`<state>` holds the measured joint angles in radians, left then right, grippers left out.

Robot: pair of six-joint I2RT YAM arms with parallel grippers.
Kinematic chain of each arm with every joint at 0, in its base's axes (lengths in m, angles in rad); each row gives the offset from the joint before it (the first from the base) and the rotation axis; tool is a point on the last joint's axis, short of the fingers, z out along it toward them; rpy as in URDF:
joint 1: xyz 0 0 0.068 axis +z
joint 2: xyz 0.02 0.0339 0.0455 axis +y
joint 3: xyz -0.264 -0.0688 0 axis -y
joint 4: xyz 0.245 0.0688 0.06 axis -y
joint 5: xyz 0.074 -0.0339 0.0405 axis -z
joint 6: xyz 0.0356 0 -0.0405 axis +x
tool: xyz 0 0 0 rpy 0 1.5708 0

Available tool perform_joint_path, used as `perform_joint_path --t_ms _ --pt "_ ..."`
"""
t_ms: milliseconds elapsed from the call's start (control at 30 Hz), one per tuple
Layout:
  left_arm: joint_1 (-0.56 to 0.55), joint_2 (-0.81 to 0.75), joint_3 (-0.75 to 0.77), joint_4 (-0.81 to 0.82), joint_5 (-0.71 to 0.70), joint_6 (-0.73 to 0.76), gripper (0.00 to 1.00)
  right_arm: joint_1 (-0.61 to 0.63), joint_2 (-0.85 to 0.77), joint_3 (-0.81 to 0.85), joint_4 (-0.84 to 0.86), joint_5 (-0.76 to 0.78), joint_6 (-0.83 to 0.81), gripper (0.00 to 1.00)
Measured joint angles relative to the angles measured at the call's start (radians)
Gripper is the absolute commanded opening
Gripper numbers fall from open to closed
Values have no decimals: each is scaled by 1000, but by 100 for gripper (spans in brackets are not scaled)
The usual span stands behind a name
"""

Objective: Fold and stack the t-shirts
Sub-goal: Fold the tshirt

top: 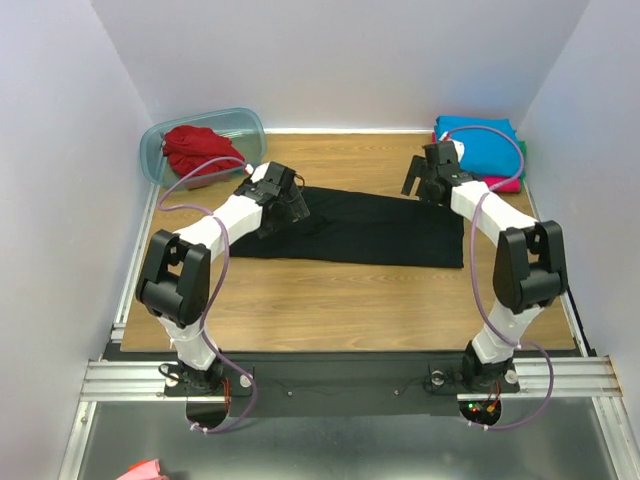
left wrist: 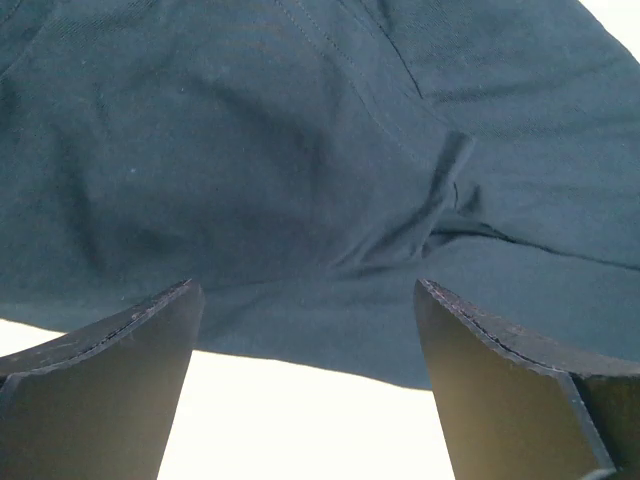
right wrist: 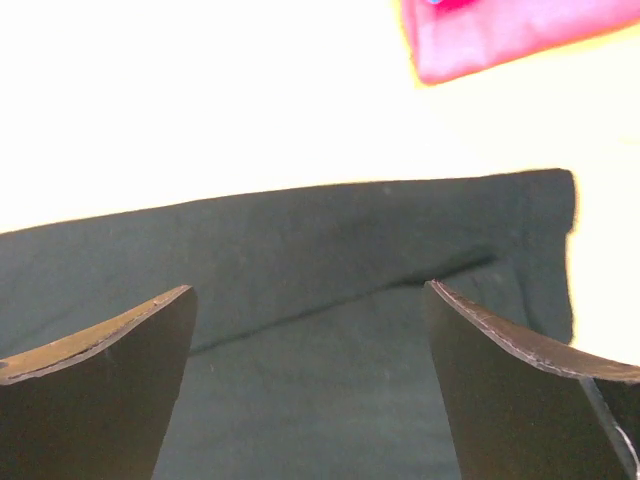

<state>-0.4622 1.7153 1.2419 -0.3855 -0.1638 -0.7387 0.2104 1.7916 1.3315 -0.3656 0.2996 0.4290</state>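
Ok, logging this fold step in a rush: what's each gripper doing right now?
Left gripper: open, holding nothing, above the black t-shirt.
Right gripper: open, holding nothing, above the same shirt's other end.

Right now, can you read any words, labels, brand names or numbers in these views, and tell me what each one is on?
No text can be read in any view.
The black t-shirt, the red t-shirt in the plastic tub, the turquoise t-shirt and the magenta t-shirt show no print, tag or logo.
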Motion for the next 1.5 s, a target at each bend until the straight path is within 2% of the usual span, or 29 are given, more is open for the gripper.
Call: perform_joint_path --t_ms 267,333,500,633,800,900,1000,1133,1200,1333,1500 --pt "35 77 36 22 -10 13 98 -1 -174 -190 -4 -1 10 98" --pt "56 93 40 32 -10 16 98 -1 -183 -235 -8 -13 20 92" --pt "124 138 40 67 8 21 98 -1 -133 -283 -15 -47 39 90" --pt "144 207 63 85 11 34 98 1 -112 -362 -1 -97 68 75" --pt "137 307 201 78 32 62 98 19 -257 -527 66 -161 111 73" --pt "123 418 374 54 57 96 98 155 -352 -615 55 -172 168 73" --pt "94 558 592 28 74 122 98 418 -393 -647 58 -196 265 74" --pt "38 833 1039 -13 167 129 98 756 -354 -617 74 -262 370 76" --pt "17 911 1158 15 229 119 99 866 -296 -560 76 -302 388 77" --pt "-5 937 1172 84 333 71 99 991 -198 -460 73 -377 367 80" --pt "-9 949 1171 137 385 10 99 1027 -222 -446 31 -452 297 87"
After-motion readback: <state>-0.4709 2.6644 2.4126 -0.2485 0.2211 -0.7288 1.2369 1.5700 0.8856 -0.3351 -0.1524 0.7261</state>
